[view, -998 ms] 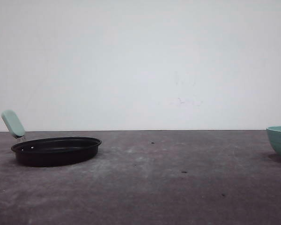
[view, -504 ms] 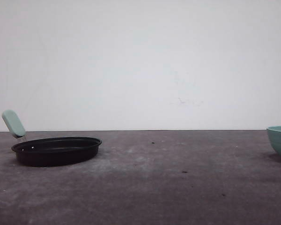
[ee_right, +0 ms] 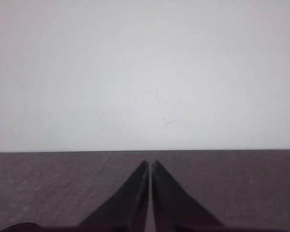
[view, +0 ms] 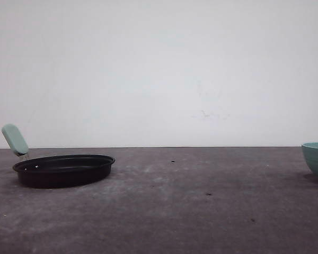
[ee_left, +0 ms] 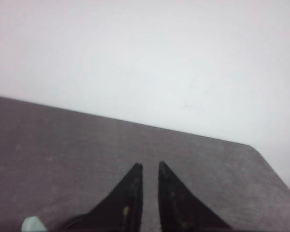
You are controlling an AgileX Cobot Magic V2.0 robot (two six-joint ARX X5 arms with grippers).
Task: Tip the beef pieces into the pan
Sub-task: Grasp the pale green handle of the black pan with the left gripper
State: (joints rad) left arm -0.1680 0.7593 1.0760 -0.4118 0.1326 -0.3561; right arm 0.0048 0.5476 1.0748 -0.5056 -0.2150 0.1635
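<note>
We see the left gripper (ee_left: 150, 166) level over the table (ee_left: 63, 145), fingers slightly apart. The right gripper (ee_right: 149, 164) points forward, tips nearly together, holding nothing.

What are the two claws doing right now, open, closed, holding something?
Left gripper: slightly open, a narrow gap between its fingertips, holding nothing.
Right gripper: shut, tips nearly touching, holding nothing.

Plain white wall (view: 159, 69) fills upper frame; dark grey, scuffed desk (view: 180, 211) below, evenly lit.
</note>
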